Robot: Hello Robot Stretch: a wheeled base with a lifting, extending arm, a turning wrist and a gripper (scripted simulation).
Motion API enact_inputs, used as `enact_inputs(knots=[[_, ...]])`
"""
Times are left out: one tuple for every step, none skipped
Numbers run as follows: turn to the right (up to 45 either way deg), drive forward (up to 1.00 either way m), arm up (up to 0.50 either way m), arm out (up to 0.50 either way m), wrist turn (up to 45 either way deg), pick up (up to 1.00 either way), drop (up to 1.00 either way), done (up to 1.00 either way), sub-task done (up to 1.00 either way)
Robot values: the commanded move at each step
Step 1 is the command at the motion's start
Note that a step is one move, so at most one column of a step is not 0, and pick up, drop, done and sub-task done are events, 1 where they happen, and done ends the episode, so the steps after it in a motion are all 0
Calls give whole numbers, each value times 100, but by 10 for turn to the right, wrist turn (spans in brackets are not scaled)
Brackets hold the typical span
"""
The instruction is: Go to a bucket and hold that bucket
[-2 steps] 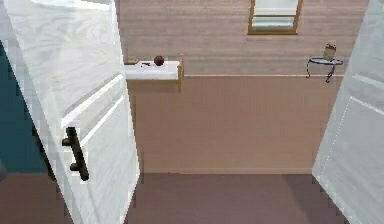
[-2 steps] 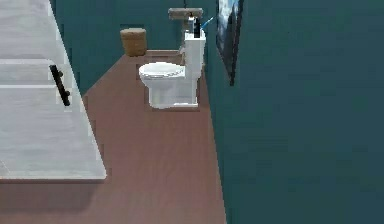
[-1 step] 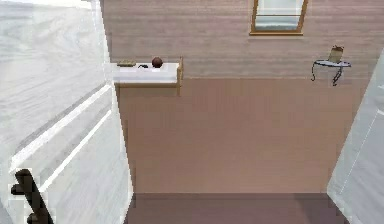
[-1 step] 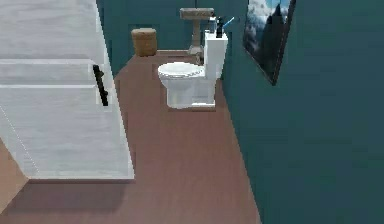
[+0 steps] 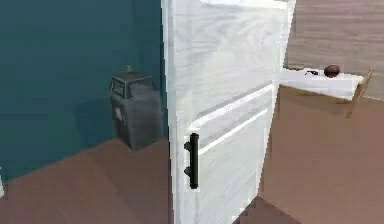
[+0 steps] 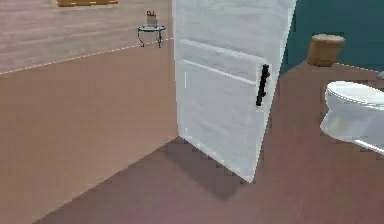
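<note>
How my tool stands I cannot tell, nor what it may have hold of.

Nearest to me is a white panelled door [image 5: 225, 100], standing ajar on the brown floor [image 6: 90, 130], with a black bar handle [image 5: 192, 160] low on its near edge. In the arm side view the same door [image 6: 225, 80] stands upright in the middle, its handle [image 6: 262, 85] on the right edge.

In the forward view, left of the door, a grey lidded bin [image 5: 135, 108] stands on the floor against a teal wall [image 5: 60, 80]. Right of the door, farther off, is a white worktop [image 5: 310, 84] with a dark red round thing [image 5: 331, 70] lying on it.

In the arm side view, right of the door, a white toilet [image 6: 355, 105] stands near the picture's right edge. Beyond it, against the teal wall, stands a brown round container [image 6: 326, 48] on the floor, well apart from the door. Its shape could be that of the bucket, but I cannot tell for sure.

Far out on the door's left, a small round side table [image 6: 151, 35] carries a small brownish thing [image 6: 152, 17].
</note>
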Motion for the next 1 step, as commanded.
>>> enact_inputs(knots=[[-420, 0, 0, 0, 0, 0, 0, 0, 0]])
